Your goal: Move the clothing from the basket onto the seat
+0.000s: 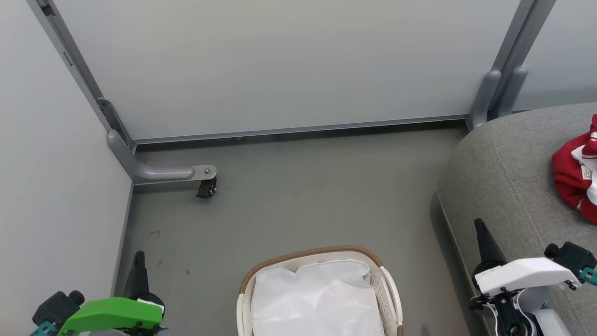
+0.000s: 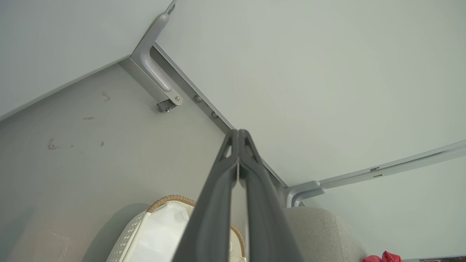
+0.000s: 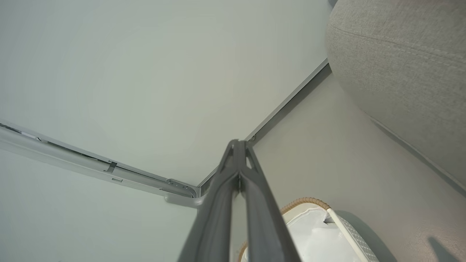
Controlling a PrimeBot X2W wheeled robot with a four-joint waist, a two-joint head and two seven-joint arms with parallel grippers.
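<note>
- red clothing [image 1: 571, 179] lies on the seat [image 1: 503, 177], far right.
- basket [image 1: 308, 254], near centre, holds its white liner [image 1: 317, 298], no red visible; task looks done.
- left gripper [image 2: 238, 134] and right gripper [image 3: 238, 142]: fingers pressed together, holding nothing.

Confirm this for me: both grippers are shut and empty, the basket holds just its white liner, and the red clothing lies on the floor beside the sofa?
Not quite. The red clothing lies on the grey sofa, not the floor, as the head view shows. The rest stands: left gripper and right gripper shut and empty, the basket showing just its white liner.
</note>
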